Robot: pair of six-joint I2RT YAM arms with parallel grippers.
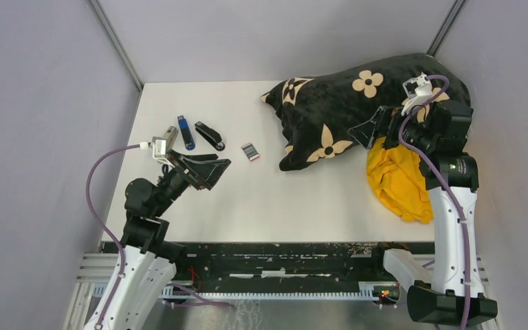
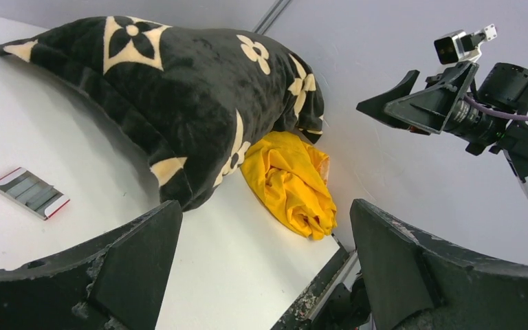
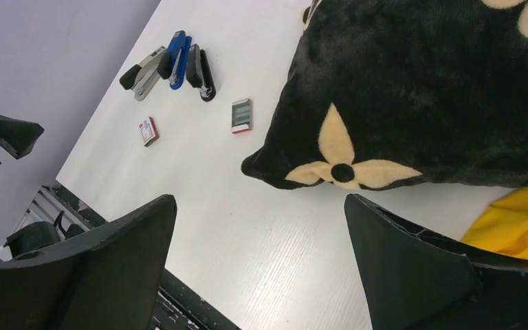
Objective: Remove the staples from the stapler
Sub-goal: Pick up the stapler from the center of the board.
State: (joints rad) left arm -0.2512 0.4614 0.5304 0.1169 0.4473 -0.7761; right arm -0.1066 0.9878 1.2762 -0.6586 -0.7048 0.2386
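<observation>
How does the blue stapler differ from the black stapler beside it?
Colour: the blue stapler is blue, the black stapler all dark. Place: the blue stapler lies mid-row, between the grey stapler and the black one; the black stapler ends the row, nearest the pillow. Angle: the black stapler lies more slanted than the blue one. Both lie closed on the table, untouched.

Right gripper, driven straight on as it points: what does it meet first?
Probably the bare table, beside the black flowered pillow; depth is unclear, so the right gripper might clip its corner.
</observation>
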